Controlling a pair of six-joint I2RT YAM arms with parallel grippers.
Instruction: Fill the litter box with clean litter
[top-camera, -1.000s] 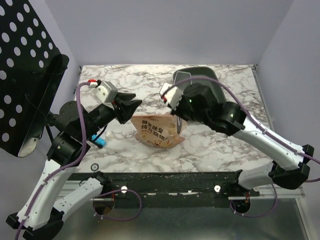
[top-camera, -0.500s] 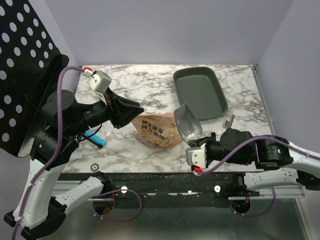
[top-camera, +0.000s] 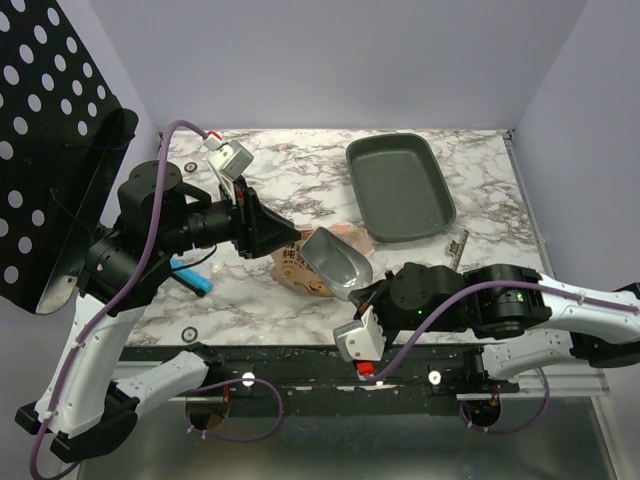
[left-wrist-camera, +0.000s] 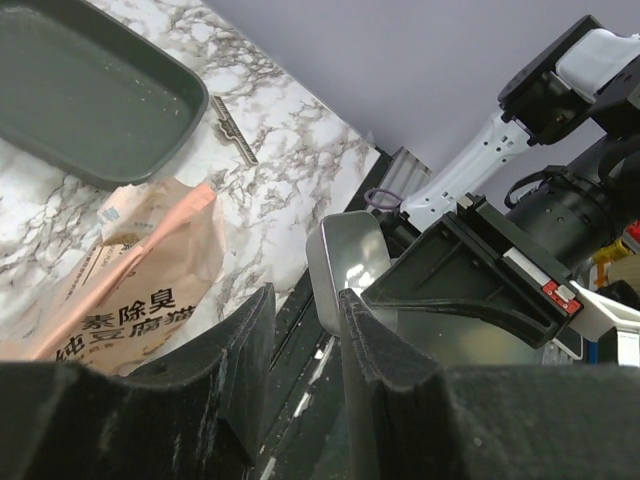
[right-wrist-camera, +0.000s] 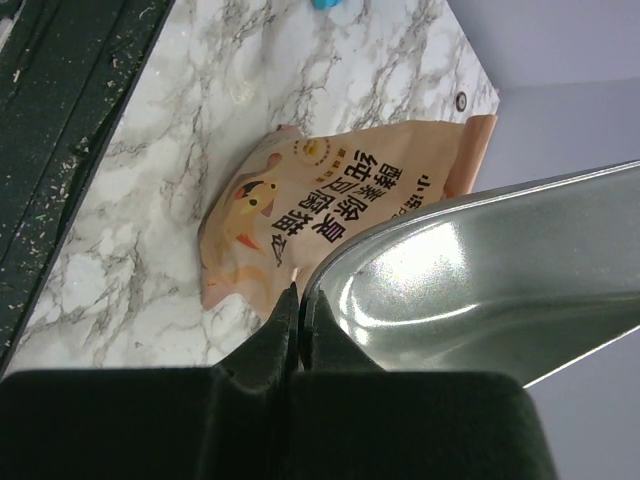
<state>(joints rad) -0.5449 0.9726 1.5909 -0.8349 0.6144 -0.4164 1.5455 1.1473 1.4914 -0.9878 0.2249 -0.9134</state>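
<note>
**Right gripper (right-wrist-camera: 298, 308) clamped on the scoop (right-wrist-camera: 470, 290); litter box (top-camera: 400, 185) at the far right**

My right gripper pinches the scoop by its thin edge, both fingers pressed flat against it. From above, I hold the scoop over the near-right part of the bag (top-camera: 298, 268), raised and tilted. The inside of its bowl shows as bare shiny metal in my right wrist view. My right arm is folded low along the near edge of the marble table (top-camera: 290, 180), with the forearm running off to the right.

The litter box sits on the far right part of the table, long side running near to far, and its floor shows plain dark grey. The bag's far-right corner lies just beside the box's near-left corner. The scoop is short of the box, to its near left.

My left gripper (top-camera: 285, 232) reaches in from the left, and its fingers (left-wrist-camera: 230, 380) stand a little apart with nothing between them. The tips sit over the far-left end of the bag. I cannot tell whether they touch it.

A small blue object (top-camera: 192, 276) lies on the table under my left arm. A thin metal strip (top-camera: 457, 247) rests just off the box's near-right corner. A black perforated panel (top-camera: 50, 150) stands at the far left.
</note>
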